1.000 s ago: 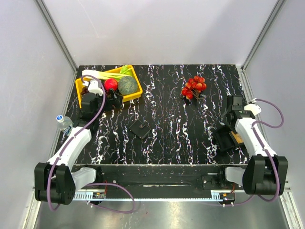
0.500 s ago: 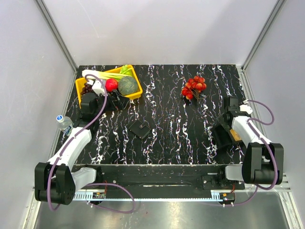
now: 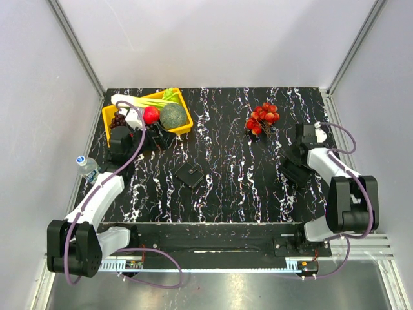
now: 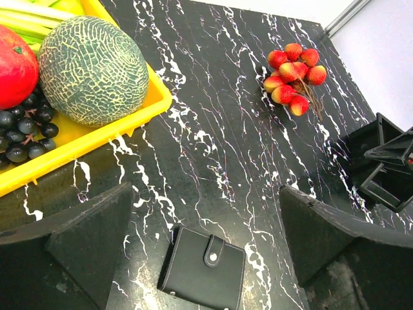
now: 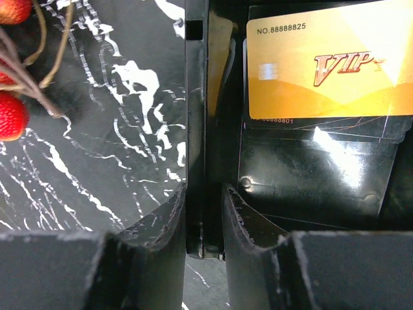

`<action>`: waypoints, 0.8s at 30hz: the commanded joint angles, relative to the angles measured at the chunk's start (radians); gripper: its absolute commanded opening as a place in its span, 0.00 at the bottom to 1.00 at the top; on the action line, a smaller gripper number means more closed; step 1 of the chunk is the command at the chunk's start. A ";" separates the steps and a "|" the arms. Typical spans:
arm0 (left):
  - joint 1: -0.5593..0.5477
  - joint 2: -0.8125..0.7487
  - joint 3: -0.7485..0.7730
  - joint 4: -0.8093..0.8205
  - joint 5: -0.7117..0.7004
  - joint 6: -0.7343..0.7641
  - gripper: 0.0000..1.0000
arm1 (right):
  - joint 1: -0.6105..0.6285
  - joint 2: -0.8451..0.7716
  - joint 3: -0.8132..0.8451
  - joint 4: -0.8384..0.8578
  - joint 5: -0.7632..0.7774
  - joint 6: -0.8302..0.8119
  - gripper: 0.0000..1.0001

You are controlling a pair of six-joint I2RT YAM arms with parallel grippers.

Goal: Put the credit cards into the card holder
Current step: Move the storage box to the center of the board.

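This is a robot lab, set up as a small test booth. Plain white walls (image 3: 213, 39) stand on three sides, held by thin silver metal bars (image 3: 77, 45). Two white and black robot arms, the left arm (image 3: 97, 194) and the right arm (image 3: 326, 161), are bolted to the near edge of a black table with white streaks (image 3: 226, 187). Purple cables (image 3: 140, 143) loop along the arms.

From above, bare table (image 3: 226, 194) lies open through the middle of the frame, around the card holder (image 3: 190, 174). The yellow bin (image 3: 184, 128) blocks the upper left and the lychees (image 3: 261, 118) the upper centre-right. At right, the black tray (image 3: 295, 173) wall fills my right gripper (image 5: 203, 190).
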 commanded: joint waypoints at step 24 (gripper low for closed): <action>-0.320 -0.011 -0.129 0.007 -0.351 -0.100 0.99 | 0.245 0.139 0.117 0.131 0.017 0.464 0.37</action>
